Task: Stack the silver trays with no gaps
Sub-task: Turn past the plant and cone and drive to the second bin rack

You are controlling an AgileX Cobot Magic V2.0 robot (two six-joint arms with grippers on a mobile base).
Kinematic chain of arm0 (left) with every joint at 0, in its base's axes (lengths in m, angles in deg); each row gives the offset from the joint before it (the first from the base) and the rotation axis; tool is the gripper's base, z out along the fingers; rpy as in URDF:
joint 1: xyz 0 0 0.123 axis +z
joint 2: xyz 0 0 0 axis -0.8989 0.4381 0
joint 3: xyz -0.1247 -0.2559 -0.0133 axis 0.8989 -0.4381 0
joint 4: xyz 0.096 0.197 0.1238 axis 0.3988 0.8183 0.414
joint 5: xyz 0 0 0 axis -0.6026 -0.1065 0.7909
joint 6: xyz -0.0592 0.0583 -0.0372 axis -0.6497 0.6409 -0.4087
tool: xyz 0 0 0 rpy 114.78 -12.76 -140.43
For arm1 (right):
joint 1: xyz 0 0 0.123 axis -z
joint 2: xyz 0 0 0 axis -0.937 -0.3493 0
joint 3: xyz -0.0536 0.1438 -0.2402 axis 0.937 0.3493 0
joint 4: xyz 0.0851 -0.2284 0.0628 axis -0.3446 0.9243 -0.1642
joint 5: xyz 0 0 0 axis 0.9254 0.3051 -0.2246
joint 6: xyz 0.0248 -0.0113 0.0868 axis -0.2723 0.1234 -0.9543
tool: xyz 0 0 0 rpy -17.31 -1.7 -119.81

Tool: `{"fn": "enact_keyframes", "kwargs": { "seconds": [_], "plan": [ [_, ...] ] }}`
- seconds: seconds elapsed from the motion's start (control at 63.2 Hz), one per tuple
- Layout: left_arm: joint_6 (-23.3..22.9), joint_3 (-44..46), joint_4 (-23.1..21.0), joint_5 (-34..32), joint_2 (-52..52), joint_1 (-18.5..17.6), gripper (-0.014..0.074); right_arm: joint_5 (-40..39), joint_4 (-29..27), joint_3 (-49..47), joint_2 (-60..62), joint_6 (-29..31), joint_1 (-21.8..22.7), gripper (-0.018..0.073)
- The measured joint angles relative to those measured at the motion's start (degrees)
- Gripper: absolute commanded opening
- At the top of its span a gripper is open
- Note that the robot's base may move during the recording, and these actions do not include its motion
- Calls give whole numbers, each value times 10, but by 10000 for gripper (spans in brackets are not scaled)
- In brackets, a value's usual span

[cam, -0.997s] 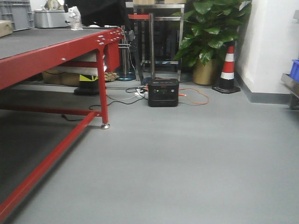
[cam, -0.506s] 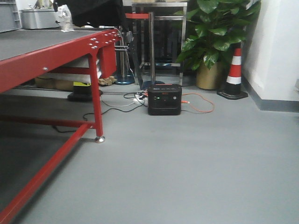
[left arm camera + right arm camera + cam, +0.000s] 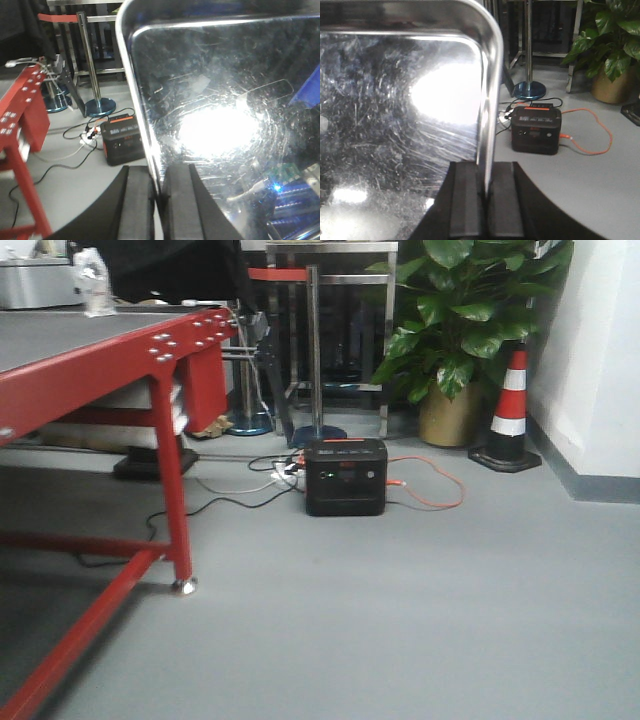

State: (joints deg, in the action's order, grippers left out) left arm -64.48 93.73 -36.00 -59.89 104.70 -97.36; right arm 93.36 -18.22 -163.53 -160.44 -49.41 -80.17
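1 silver tray (image 3: pixel 215 125) held off the floor, nearer the cameras than the black power box (image 3: pixel 345 476), scratched shiny face in view. Left gripper (image 3: pixel 159 197) clenched on 1 side rim; right gripper (image 3: pixel 486 192) clenched on the opposite rim. Left of the box: red table (image 3: pixel 100 370). Behind it: metal post (image 3: pixel 316 360). Right of it: orange cable (image 3: pixel 435 485), potted plant (image 3: pixel 460 330), striped cone (image 3: pixel 510 405).
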Motion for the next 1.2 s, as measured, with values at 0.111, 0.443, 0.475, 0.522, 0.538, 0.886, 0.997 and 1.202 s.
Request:
{"fn": "enact_keyframes", "kwargs": {
  "seconds": [0.111, 0.443, 0.475, 0.522, 0.538, 0.886, 0.997, 1.202],
  "plan": [
    [0, 0, 0, 0, 0, 0, 11, 0, 0, 0, 0, 0, 0, -80],
    [0, 0, 0, 0, 0, 0, 11, -2, -1, 0, 0, 0, 0, -80],
    [0, 0, 0, 0, 0, 0, 11, -2, -1, 0, 0, 0, 0, -80],
    [0, 0, 0, 0, 0, 0, 11, -3, -1, 0, 0, 0, 0, -80],
    [0, 0, 0, 0, 0, 0, 11, -3, -1, 0, 0, 0, 0, -80],
    [0, 0, 0, 0, -1, 0, 11, -5, -3, 0, 0, 0, 0, -80],
    [0, 0, 0, 0, -1, 0, 11, -6, -3, 0, 0, 0, 0, -80],
    [0, 0, 0, 0, -1, 0, 11, -7, -5, 0, 0, 0, 0, -80]
  ]
}}
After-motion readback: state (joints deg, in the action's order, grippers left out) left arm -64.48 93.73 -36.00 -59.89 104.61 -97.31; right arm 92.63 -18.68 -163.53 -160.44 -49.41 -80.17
